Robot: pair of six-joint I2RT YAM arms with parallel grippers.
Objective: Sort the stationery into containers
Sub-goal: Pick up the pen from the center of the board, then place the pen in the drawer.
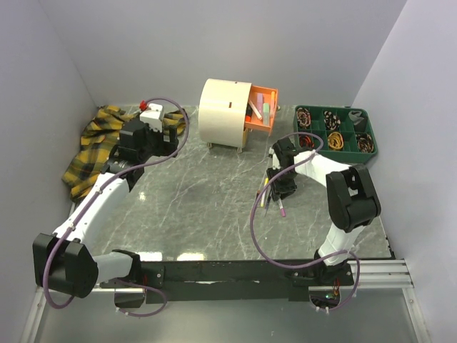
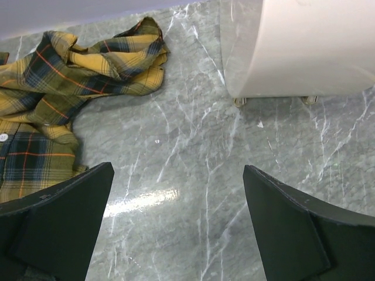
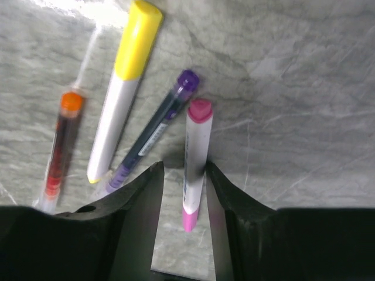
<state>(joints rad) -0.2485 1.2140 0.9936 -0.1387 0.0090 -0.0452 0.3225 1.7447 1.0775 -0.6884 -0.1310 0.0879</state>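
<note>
Four thin pens lie together on the marble table: pink [image 3: 196,158], purple [image 3: 155,134], yellow [image 3: 124,88] and red [image 3: 61,146]. My right gripper [image 3: 184,170] is open and low over them. Its jaws straddle the pink pen, which touches the right finger with a gap on the left. From above, the right gripper [image 1: 280,186] is over the pens [image 1: 267,196]. My left gripper [image 2: 177,175] is open and empty, between the cloth and the cream cabinet [image 1: 223,113]. The cabinet's orange drawer [image 1: 270,95] is open with highlighters inside. The dark green tray [image 1: 363,114] stands at the back right.
A yellow-black plaid cloth [image 1: 96,143] lies crumpled at the back left and also shows in the left wrist view [image 2: 64,88]. The tray's compartments hold coiled bands. The cabinet base [image 2: 310,52] stands just right of my left gripper. Grey walls close in on both sides.
</note>
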